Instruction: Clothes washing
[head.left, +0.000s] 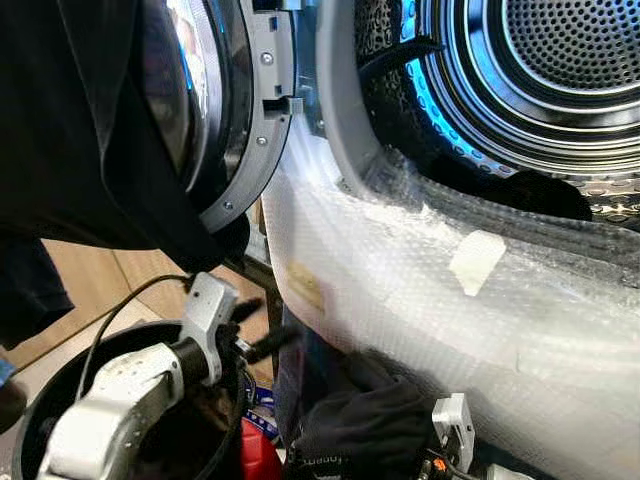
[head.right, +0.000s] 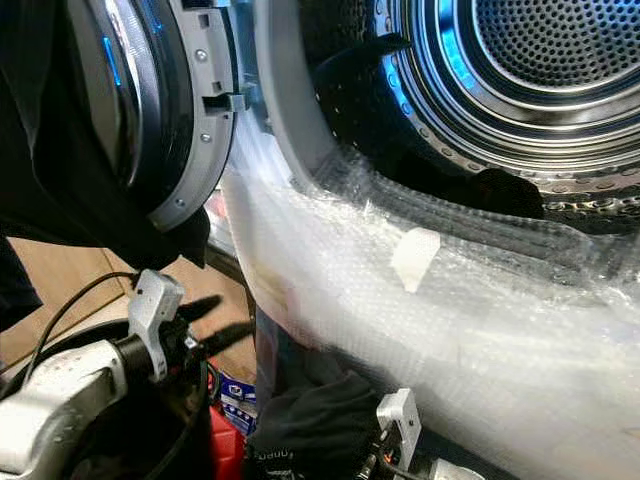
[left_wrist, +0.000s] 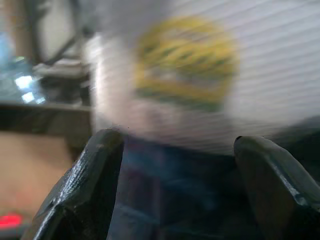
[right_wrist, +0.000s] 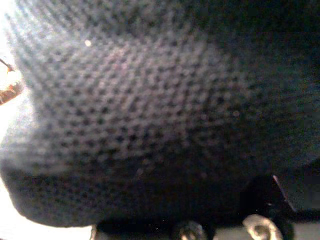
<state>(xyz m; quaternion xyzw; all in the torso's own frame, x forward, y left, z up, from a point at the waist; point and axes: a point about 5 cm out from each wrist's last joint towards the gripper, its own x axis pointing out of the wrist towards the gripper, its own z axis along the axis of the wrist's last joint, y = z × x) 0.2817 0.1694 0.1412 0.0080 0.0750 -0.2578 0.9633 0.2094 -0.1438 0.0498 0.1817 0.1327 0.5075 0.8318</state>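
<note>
While the washing machine's door (head.left: 240, 110) stands swung open on the robot's left, its steel drum (head.left: 560, 70) gapes at the upper right, lit blue around the rim, with a dark garment (head.left: 540, 190) lying on the grey door seal at the mouth. Bubble wrap (head.left: 480, 300) covers the machine's white front below the opening, and a strip of pale tape (head.left: 477, 260) sticks to it. The left gripper (head.left: 255, 325) hovers low beside the machine's front, over a round black laundry basket (head.left: 40, 420) — its two black fingers (left_wrist: 85, 185) are spread apart with nothing between them, and the left wrist view looks past them at a blurred yellow sticker (left_wrist: 187, 62) on the white panel. A black cable (head.left: 120, 310) loops from the silver left arm. Black cloth (head.left: 70, 120) hangs over the open door and down its outer side. At the bottom centre, another black garment (head.left: 365, 420) bunches up against the foot of the machine, just beside the right wrist's white housing; the right gripper (right_wrist: 220, 227) is pressed into this fabric, whose coarse knit weave crowds the right wrist view — whether its fingers are closed on the cloth cannot be told. Something red (head.left: 262, 450) sits by the basket's edge, and wooden flooring (head.left: 90, 290) shows at the left.
</note>
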